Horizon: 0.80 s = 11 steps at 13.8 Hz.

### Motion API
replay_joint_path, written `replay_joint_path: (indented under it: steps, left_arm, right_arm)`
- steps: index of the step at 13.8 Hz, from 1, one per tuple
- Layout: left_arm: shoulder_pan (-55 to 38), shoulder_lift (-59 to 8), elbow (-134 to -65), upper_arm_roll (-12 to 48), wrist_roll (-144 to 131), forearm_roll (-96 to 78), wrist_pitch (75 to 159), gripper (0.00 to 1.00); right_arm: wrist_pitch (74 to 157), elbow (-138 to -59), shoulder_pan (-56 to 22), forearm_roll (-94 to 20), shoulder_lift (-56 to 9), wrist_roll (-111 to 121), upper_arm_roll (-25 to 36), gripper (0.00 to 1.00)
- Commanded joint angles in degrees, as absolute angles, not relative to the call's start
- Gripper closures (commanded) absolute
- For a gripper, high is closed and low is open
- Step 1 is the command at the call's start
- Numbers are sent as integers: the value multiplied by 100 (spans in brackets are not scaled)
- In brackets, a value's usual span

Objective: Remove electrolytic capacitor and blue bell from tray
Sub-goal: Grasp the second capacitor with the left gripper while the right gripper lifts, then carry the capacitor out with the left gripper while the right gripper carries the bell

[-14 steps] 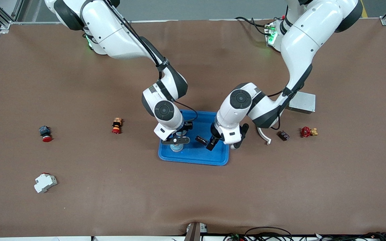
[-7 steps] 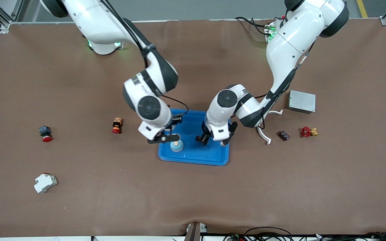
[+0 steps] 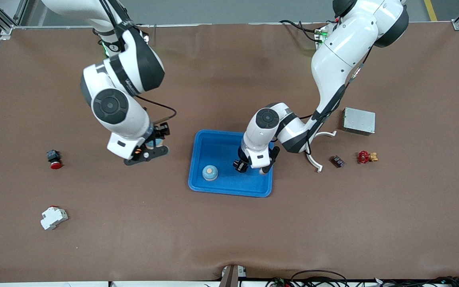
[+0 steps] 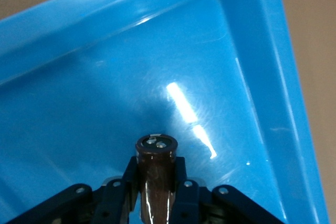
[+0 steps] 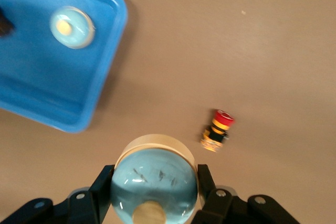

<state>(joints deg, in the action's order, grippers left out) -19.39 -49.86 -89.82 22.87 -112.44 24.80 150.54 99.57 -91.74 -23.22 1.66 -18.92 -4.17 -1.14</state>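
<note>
A blue tray (image 3: pixel 258 186) lies mid-table. A light blue bell (image 3: pixel 210 173) with a tan knob stands in it, also seen in the right wrist view (image 5: pixel 72 27). My right gripper (image 3: pixel 146 153) is off the tray, over the bare table toward the right arm's end. It is shut on a second light blue bell (image 5: pixel 155 182). My left gripper (image 3: pixel 240 165) is low over the tray, beside the bell that stands there. It is shut on a dark brown capacitor (image 4: pixel 156 182), held on its side just above the tray floor (image 4: pixel 105 93).
A red and orange button (image 5: pixel 218 129) lies on the table by my right gripper. A blue and red button (image 3: pixel 53 158) and a white breaker (image 3: pixel 53 218) lie toward the right arm's end. A grey box (image 3: pixel 359 121), white bracket (image 3: pixel 315 161), dark part (image 3: pixel 336 161) and red valve (image 3: pixel 365 156) lie toward the left arm's end.
My right gripper left the tray and moved toward the right arm's end, a bell in its fingers, with one bell left in the tray. My left gripper moved down and closed on the capacitor.
</note>
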Motion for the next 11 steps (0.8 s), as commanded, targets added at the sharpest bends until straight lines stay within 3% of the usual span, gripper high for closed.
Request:
replay_joint_path:
  steps: [1, 4, 8, 11]
  left_arm:
    - [-1899, -4817, -8930, 2232, -11355, 2487, 14865, 100]
    - [-1644, -4352, -8948, 2294, -11285, 2487, 14056, 100]
    - [-1188, -3676, -9096, 2329, -10997, 2417, 12898, 100]
    - [-337, -3061, -9929, 2557, -9550, 2408, 12499, 100]
  right_arm:
    - [10142, -9983, -1961, 447, -1223, 183, -202, 89]
    - [10299, -10300, -1662, 580, -1011, 543, -202, 89]
    - [11563, -11292, -1013, 580, -844, 1448, -211, 89]
    - [12181, -11584, -573, 580, -949, 2090, -211, 89]
